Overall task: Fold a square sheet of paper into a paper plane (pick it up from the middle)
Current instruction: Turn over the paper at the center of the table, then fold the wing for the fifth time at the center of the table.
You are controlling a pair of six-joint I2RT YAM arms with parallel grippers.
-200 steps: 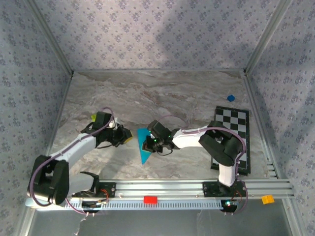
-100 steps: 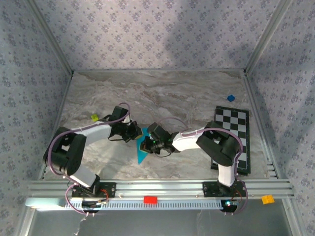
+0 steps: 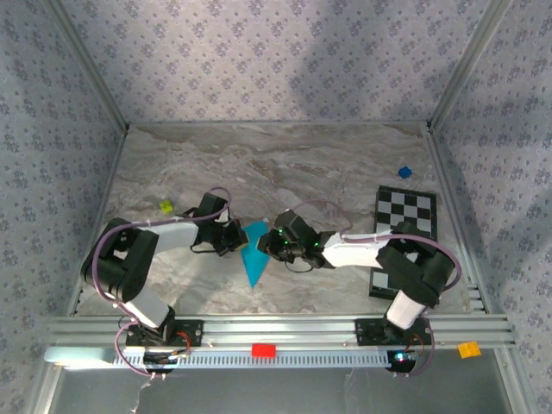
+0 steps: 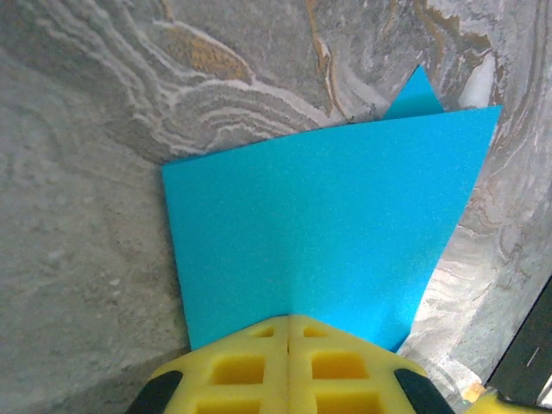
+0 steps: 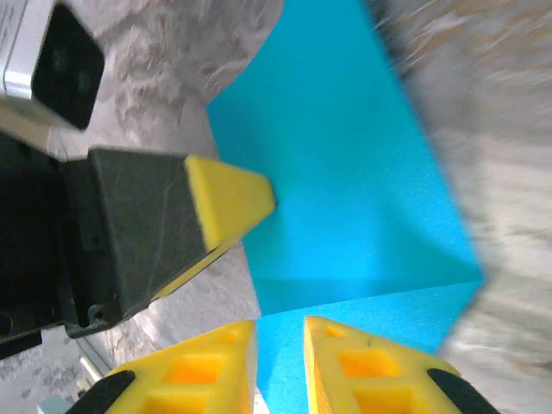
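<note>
L gripper (image 4: 289, 329) pinched shut on blue paper (image 4: 328, 224) edge, R gripper (image 5: 279, 335) jaws slightly apart over it

Grey marbled tabletop (image 3: 285, 164); floral-patterned walls (image 3: 276, 60); aluminium rail (image 3: 276, 328) along near edge.

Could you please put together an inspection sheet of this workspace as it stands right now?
Surface: marbled tabletop, no spills seen.
Job's things: square sheet of paper, cyan, folded to a pointed shape between the arms; plane not yet finished.
Clutter: checkered board at right; small blue cube beyond its far end; small yellow-green piece at left.
Grippers: left end effector shut on the sheet's edge; right end effector slightly parted at the sheet.
Cables: purple cables loop along both arms; no snag seen.
Surroundings: patterned walls; aluminium rail in front, with red block and orange block.
</note>
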